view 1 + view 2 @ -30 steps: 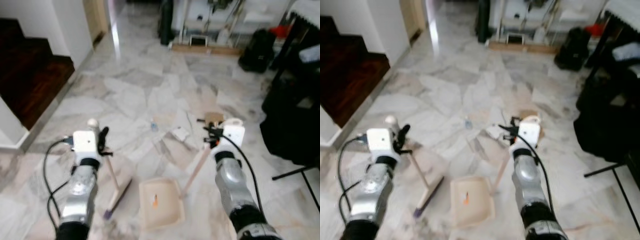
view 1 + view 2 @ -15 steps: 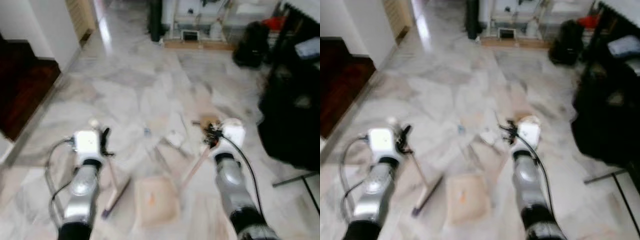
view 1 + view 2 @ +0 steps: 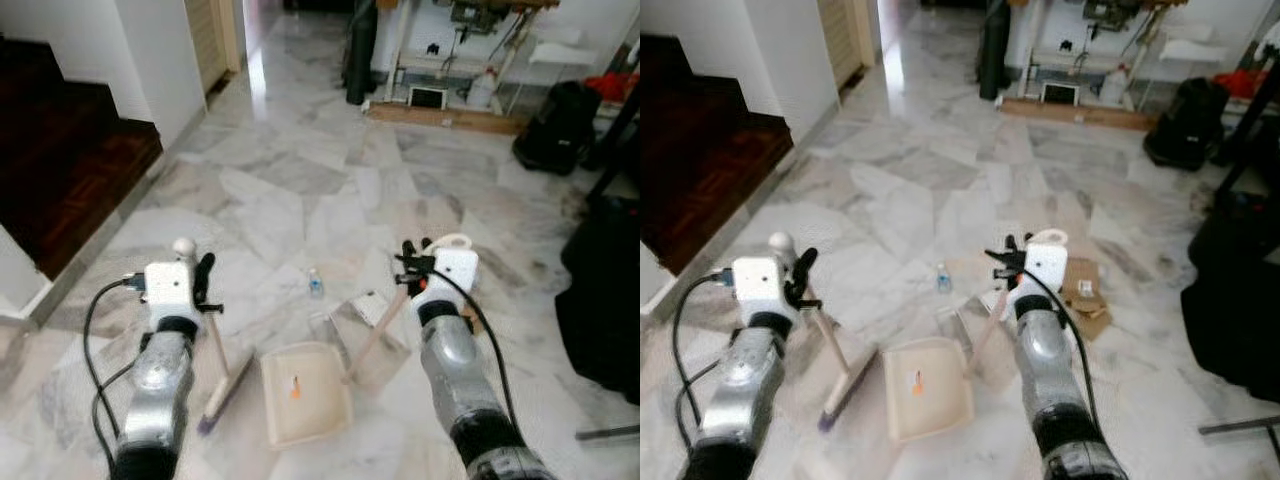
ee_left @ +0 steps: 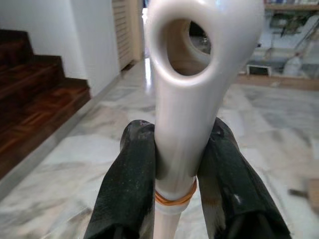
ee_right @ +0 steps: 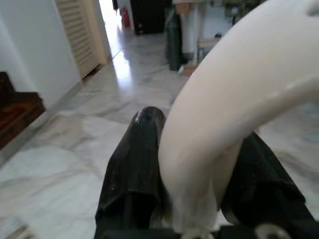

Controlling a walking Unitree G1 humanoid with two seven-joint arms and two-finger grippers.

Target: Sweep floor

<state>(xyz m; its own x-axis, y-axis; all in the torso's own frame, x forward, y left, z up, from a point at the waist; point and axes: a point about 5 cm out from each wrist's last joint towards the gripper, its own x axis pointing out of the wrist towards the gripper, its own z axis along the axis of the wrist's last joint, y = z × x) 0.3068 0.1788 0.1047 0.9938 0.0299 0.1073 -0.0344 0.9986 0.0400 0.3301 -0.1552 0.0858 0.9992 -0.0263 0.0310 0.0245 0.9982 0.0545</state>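
A broom (image 3: pixel 222 372) is gripped at its white handle by the left gripper (image 3: pixel 203 285) and a cream dustpan (image 3: pixel 303 392) by the right gripper (image 3: pixel 412 268), fingers clenched on both, while a small bottle (image 3: pixel 315 283) and litter lie ahead on the marble floor (image 3: pixel 300 180), between both arms.

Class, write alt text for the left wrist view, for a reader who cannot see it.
Two black gripper fingers clamp the glossy white plastic broom handle, just below its hanging loop and above an orange band. Behind lie a pale marble floor and dark wooden stairs beside a white wall.
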